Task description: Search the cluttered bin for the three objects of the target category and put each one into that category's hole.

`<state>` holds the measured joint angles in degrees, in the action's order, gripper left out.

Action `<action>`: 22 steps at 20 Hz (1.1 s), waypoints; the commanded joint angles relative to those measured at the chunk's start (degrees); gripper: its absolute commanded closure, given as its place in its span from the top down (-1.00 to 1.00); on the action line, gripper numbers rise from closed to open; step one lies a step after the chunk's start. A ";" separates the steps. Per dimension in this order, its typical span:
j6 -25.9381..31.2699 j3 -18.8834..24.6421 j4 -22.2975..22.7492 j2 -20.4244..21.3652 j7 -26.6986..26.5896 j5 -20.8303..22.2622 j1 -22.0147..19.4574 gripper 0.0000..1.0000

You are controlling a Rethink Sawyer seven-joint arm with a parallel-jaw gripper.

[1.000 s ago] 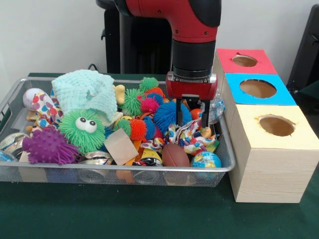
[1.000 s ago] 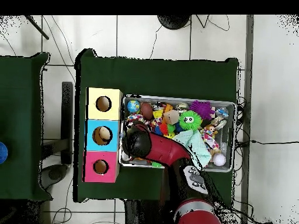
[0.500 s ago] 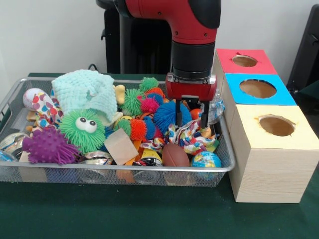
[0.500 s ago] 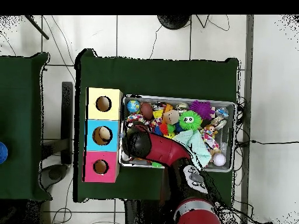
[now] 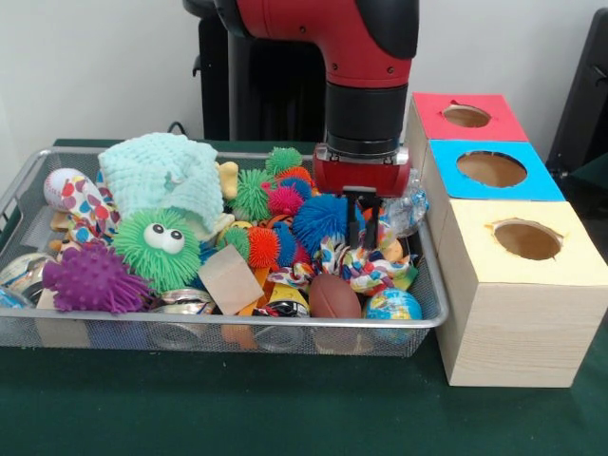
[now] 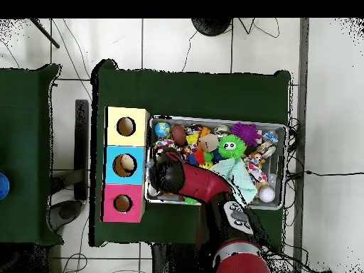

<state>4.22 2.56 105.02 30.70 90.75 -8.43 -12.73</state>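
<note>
Bin (image 5: 432, 324): wire, crammed with toys, directly beneath the hand.
Hand (image 5: 362, 205): fingers now drawn together, apart a moment ago; what they pinch is unclear.
Blue spiky ball (image 5: 318, 220): beside the fingers.
Meaning: a grasp is probably beginning.

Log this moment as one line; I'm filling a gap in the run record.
gripper: shut, low over wire bin | nearest: blue spiky ball, rope toy | grasp: unclear | boxes: none entered

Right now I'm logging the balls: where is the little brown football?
In the front view the brown football lies at the bin's near edge, right of the middle, beside the globe ball and below the gripper.
</note>
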 commanded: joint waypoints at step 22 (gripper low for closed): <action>-5.77 6.19 0.90 -1.82 11.19 2.91 -4.46 -1.00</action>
<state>-0.51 4.06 105.07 30.06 90.75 -5.76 -16.45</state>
